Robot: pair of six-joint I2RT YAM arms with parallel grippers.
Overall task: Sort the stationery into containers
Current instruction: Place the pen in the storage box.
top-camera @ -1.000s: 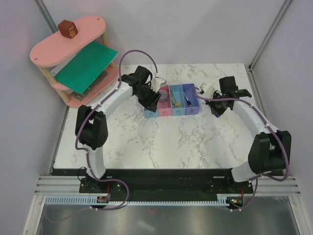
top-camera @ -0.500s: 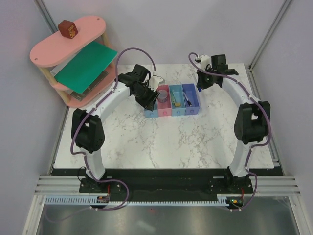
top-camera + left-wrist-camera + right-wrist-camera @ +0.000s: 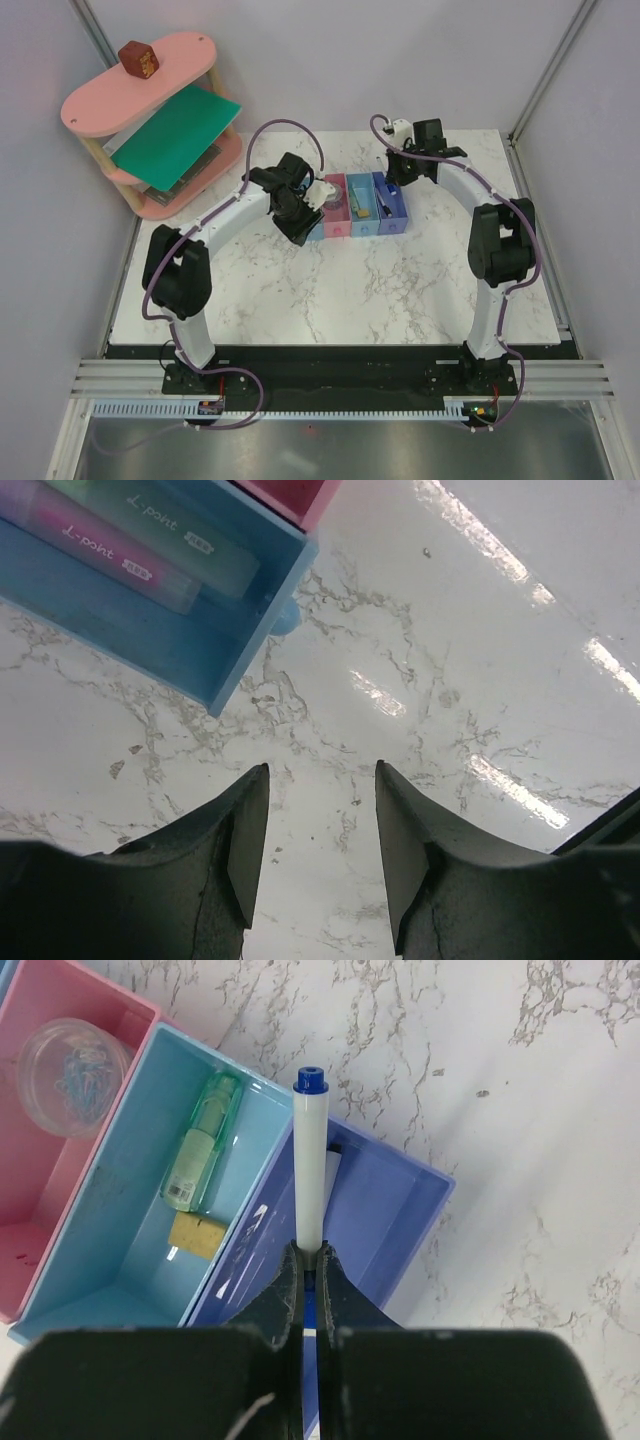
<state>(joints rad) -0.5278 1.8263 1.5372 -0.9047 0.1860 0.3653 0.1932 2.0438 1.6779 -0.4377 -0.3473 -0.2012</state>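
Fingers [image 3: 283, 1305] of the right gripper [image 3: 308, 1255] squeeze a white pen [image 3: 309, 1160] over the right end of the row of bins [image 3: 240, 1230]. I think it is drop time: they must let go. Left wrist view: the left gripper [image 3: 321, 780] has its fingers spread apart, holding nothing, just off the row's left end. Only the top view shows the whole row.

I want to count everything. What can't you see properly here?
Top view: the light blue bin is mostly hidden under the left claw.
Left wrist view: the mint stick runs off the top edge.
Right wrist view: the right claw covers the lower end of the pen.
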